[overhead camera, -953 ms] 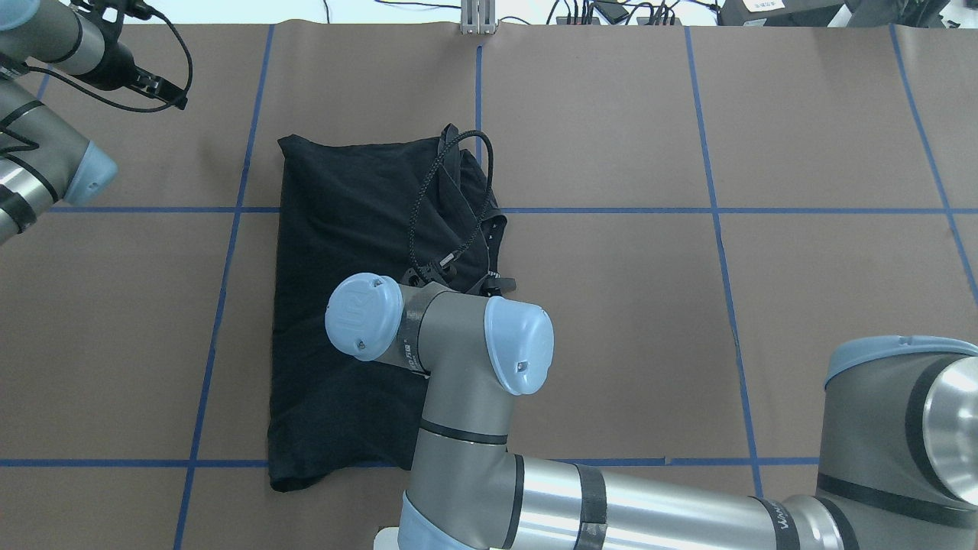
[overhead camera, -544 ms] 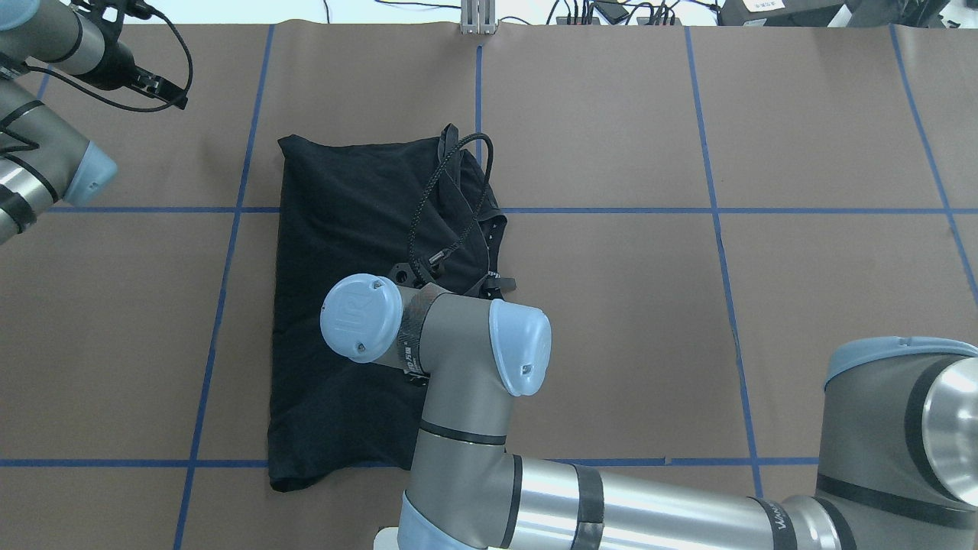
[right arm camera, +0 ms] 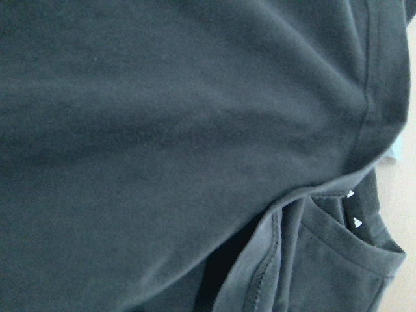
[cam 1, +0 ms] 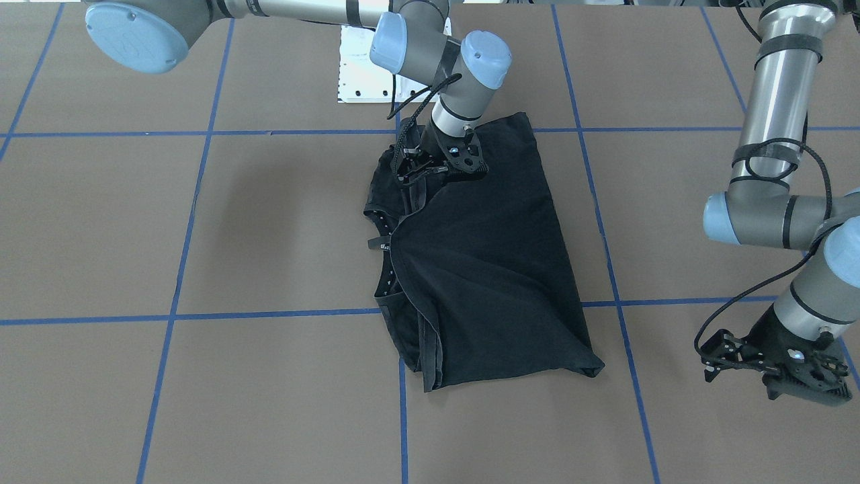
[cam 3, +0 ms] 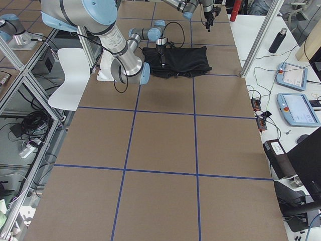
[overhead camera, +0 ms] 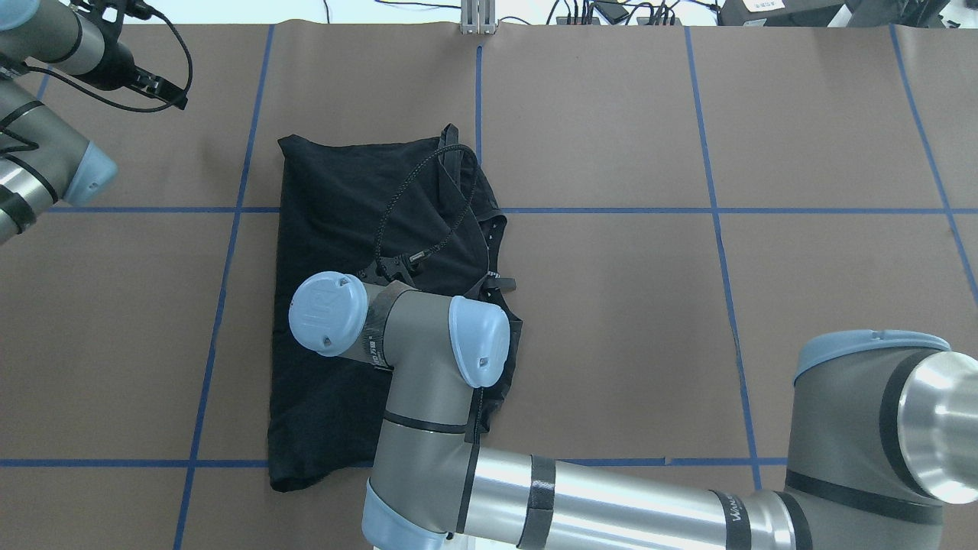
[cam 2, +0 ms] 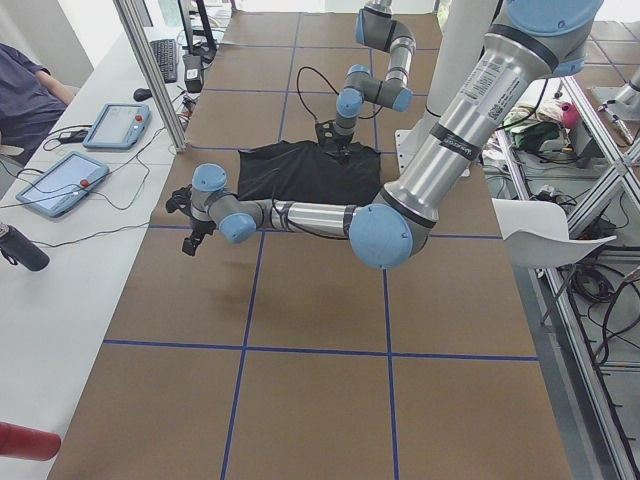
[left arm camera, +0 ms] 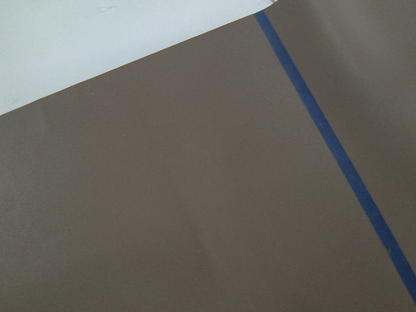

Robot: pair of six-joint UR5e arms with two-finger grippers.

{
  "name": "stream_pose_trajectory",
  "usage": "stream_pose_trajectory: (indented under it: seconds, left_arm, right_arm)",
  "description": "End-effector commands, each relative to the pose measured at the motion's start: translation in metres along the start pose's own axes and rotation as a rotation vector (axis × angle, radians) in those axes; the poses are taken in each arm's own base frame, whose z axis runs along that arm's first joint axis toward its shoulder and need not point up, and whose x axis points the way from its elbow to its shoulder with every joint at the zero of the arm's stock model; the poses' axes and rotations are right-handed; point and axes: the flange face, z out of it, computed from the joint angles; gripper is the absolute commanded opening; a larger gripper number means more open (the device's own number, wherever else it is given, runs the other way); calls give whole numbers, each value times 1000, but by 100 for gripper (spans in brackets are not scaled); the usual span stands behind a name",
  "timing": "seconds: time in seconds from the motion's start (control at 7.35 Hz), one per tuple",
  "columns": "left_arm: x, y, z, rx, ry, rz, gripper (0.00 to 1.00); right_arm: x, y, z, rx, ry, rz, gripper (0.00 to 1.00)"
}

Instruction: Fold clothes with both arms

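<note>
Presently: fingers of the right gripper sit low on the upper left edge of the T-shirt in the front-facing view. They are black against black cloth, so whether they are apart or clamped on a layer cannot be told, and the right wrist view shows only a hemmed fold at close range. Fingers of the left gripper hang over bare brown paper at lower right of that view, well apart from the garment. Their spread cannot be told either, and the left wrist view shows only paper, one blue tape line and a white surface. T-shirt: at frame centre on the table, already doubled into a long panel with hems and sleeve layers stacked along its left side and no logo showing. Step judged: the lengthwise fold is being laid over or finished by the right arm alone. Next move judged: a crosswise fold, which needs the left gripper brought in to the lower end and both ends lifted evenly. Containers: one dark bottle on the white side bench, upper right of the right-side view, contents hidden.
</note>
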Motion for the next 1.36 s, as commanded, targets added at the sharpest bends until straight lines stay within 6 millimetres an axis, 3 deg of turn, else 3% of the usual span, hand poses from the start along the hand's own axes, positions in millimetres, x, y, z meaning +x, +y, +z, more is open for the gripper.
stream_pose_trajectory:
  seconds: [0.0, 0.14, 0.82, 0.95, 1.09, 1.23]
  left_arm:
    - [0, 0, 0, 0, -1, 0, 100]
    - [-1, 0, 1, -1, -1, -1, 100]
    - [-1, 0, 1, -1, -1, -1, 100]
    - [-1, 0, 1, -1, -1, -1, 100]
    - [-1, 0, 1, -1, -1, 1, 100]
    - [0, 0, 0, 0, -1, 2, 100]
  right_arm:
    - [2, 1, 3, -17, 32, -10, 54]
    - [4, 3, 1, -30, 48, -11, 46]
    - [17, 0, -10, -40, 68, -72, 45]
    - [17, 2, -15, -46, 70, -78, 34]
    - [18, 3, -14, -50, 71, -78, 12]
    - [17, 4, -14, -51, 70, -79, 0]
